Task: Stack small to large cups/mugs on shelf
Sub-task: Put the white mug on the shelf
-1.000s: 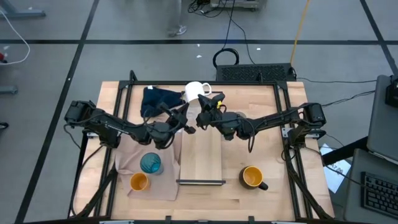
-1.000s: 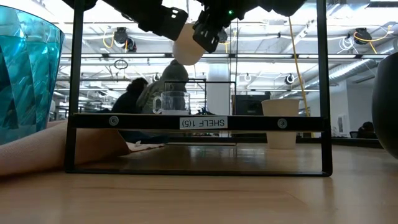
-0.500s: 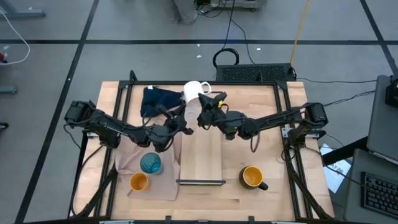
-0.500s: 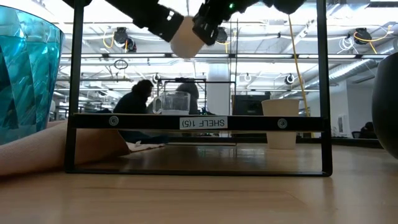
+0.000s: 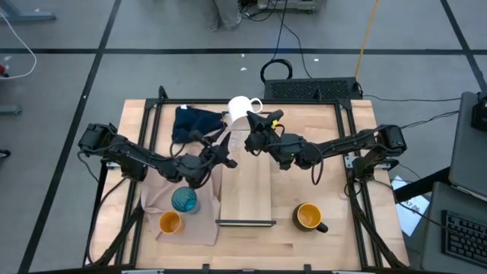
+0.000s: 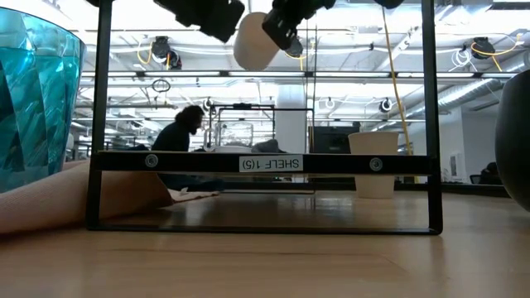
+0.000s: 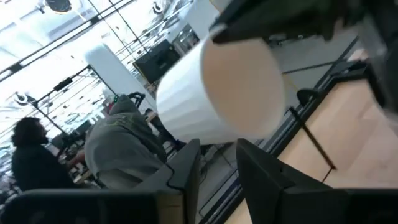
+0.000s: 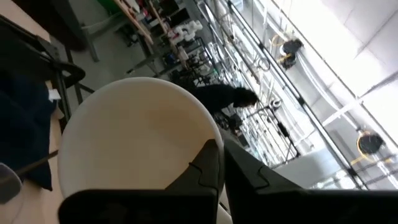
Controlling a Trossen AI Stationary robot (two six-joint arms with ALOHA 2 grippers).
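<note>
– Mugs first: which one did we have in hand?

– We had the white mug (image 5: 240,108) up in the air over the 12 o'clock end of the shelf (image 5: 245,190). The right gripper (image 8: 217,149) was pinching its rim. The left gripper (image 7: 217,152) sat just beside it at 9 o'clock with its jaws spread and nothing between them.

– So which step did we judge it to be?

– Carrying, we thought. Next the left fingers needed to close on the mug, with the right gripper still holding it up in the air.

– And what else did we see on the table (image 5: 319,129)?

– A teal tumbler (image 5: 183,200) and a small orange cup (image 5: 170,222) stood on a beige cloth (image 5: 156,190) at 8 o'clock. An orange mug (image 5: 307,217) stood at 5 o'clock and a dark blue cloth (image 5: 194,122) lay at 11. In the room behind we saw a seated person (image 6: 180,132) and ceiling lights.
</note>
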